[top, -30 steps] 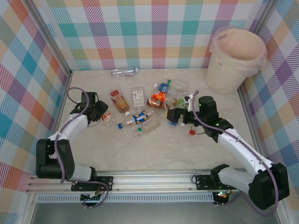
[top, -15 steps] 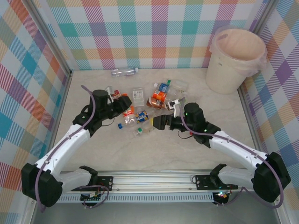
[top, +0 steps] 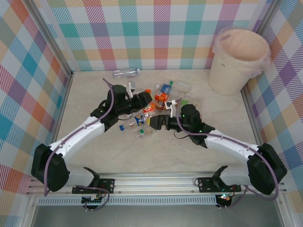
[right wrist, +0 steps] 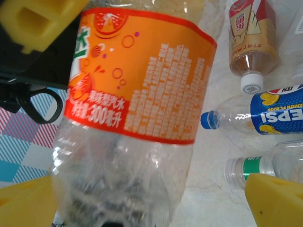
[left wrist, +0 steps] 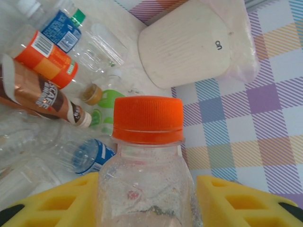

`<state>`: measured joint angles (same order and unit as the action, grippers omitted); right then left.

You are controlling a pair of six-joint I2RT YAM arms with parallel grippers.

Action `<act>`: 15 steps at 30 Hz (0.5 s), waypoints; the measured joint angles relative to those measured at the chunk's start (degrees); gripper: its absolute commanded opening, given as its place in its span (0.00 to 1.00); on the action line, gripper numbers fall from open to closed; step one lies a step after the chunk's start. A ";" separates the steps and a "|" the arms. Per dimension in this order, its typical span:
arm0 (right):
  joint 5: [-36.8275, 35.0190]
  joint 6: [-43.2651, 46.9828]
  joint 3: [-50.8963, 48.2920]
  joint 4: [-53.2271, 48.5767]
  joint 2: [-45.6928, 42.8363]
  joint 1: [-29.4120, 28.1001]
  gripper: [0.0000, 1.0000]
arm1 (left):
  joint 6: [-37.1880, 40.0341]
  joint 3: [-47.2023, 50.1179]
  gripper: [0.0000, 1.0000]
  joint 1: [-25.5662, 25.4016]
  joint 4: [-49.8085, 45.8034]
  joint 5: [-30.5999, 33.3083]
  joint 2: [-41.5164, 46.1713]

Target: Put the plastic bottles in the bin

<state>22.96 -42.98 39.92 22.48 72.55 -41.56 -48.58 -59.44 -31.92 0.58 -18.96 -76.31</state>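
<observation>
Left wrist view gives you the step: your left gripper (left wrist: pixel 147 191) is clamped narrow on the orange-capped bottle (left wrist: pixel 147 142). The bin (left wrist: pixel 189 42) lies ahead and well apart, at the far right corner of the table (top: pixel 156 156). I judge this the handover step for that bottle. Hold it clear of the pile (top: pixel 165 92), let the right gripper close on it, and only then let go. Your right gripper (right wrist: pixel 149 201) stands wide, with an orange-labelled bottle (right wrist: pixel 142 80) between its fingers but not gripped. Next, close squarely on its body. The labelled bottle is the one the left gripper holds. A yellow finger sits just beside it in the right wrist view, and from above both grippers crowd over the pile. The capped bottle's lower body is cut off.
</observation>
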 measured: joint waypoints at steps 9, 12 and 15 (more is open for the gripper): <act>-0.81 0.24 4.17 2.27 3.10 -0.15 0.75 | -2.49 1.90 0.50 -1.33 5.46 0.13 -0.04; -1.70 0.22 4.50 2.36 3.63 -0.15 0.62 | -3.15 2.40 0.51 -1.33 6.25 0.20 -0.04; -2.38 0.17 4.52 2.36 3.80 -0.15 0.52 | -3.04 2.43 0.51 -1.33 6.67 0.50 -0.24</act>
<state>20.58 -42.81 44.45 24.84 76.36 -41.71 -51.62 -57.01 -33.26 7.25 -18.46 -76.55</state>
